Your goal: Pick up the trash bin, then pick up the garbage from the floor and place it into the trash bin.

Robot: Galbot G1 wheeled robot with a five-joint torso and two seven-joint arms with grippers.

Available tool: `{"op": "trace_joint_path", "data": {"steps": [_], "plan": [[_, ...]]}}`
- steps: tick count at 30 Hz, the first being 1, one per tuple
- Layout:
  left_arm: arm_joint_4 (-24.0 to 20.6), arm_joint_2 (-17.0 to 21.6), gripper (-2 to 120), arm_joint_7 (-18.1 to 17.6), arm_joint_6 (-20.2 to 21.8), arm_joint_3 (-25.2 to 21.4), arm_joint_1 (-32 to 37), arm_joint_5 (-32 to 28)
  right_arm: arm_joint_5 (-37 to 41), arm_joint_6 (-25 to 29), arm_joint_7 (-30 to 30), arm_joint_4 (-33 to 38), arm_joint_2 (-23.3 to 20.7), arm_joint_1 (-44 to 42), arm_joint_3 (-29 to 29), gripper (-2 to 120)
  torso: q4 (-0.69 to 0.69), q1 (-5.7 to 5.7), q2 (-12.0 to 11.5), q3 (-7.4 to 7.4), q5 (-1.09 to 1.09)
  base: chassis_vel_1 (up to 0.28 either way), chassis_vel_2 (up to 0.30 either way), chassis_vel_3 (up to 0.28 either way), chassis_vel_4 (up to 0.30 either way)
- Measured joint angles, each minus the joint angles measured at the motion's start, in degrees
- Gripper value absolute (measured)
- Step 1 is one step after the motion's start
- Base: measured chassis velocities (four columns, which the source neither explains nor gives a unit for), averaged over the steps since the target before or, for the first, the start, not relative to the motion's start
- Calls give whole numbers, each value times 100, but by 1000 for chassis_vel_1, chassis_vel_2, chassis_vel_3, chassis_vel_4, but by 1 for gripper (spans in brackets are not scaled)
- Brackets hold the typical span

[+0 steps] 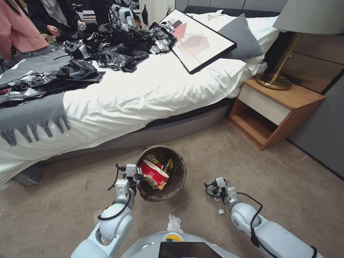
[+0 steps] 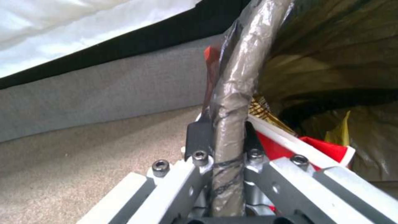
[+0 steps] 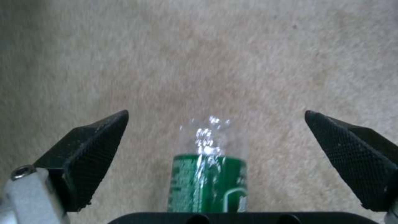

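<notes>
while left claw pinches trash bin rim, right claw gapes over bottle, carpet littered.

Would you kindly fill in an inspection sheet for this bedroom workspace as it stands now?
Surface: beige carpet, littered around the robot.
Job's things: trash bin tilted, holding a red noodle cup and yellow wrapper; green-labelled bottle and white tissue lie on the carpet.
Clutter: black plastic bags and a framed picture on the bed.
Grippers: left gripper shut on the bin's rim; right gripper open, astride the bottle.
Cables: black cable looped along the right arm, another beside the left wrist.
Surroundings: wooden nightstand with a lamp.
</notes>
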Motion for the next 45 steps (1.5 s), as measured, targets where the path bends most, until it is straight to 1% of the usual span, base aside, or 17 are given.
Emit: {"op": "trace_joint_path", "data": {"steps": [10,21,36,39,40,42,43,44,45], "plan": [[18,-2,0,0,0,7,-31,-23,-156,16,-16,-534,155,284,-297,100,0,0,0,0,0,0,0,0,0],[20,1,0,-1,0,2,-43,-35,-92,-4,-61,-895,356,468,-397,100,1,0,0,0,0,0,0,0,0],[22,-7,0,-2,0,6,-47,-37,17,-88,-83,-1024,438,505,-439,100,0,0,0,0,0,0,0,0,0],[21,-8,0,-4,0,7,-48,-37,70,-156,-90,-1035,464,501,-440,95,1,0,0,0,0,0,0,0,0],[21,-8,0,-4,0,7,-48,-37,70,-156,-90,-1035,464,501,-440,95,1,0,0,0,0,0,0,0,0],[19,-7,0,-5,1,8,-45,-37,138,-264,-89,-1039,481,468,-437,84,1,0,0,0,0,0,0,0,0],[15,-3,0,-6,2,9,-44,-37,170,-314,-77,-1039,484,443,-431,80,0,0,0,0,-1,0,0,0,0],[15,-3,0,-6,2,9,-44,-37,170,-314,-77,-1039,484,443,-431,80,0,0,0,0,-1,0,0,0,0],[9,3,0,-6,2,9,-42,-39,177,-345,-56,-1040,489,420,-416,76,0,0,0,0,0,0,0,0,0]]}}
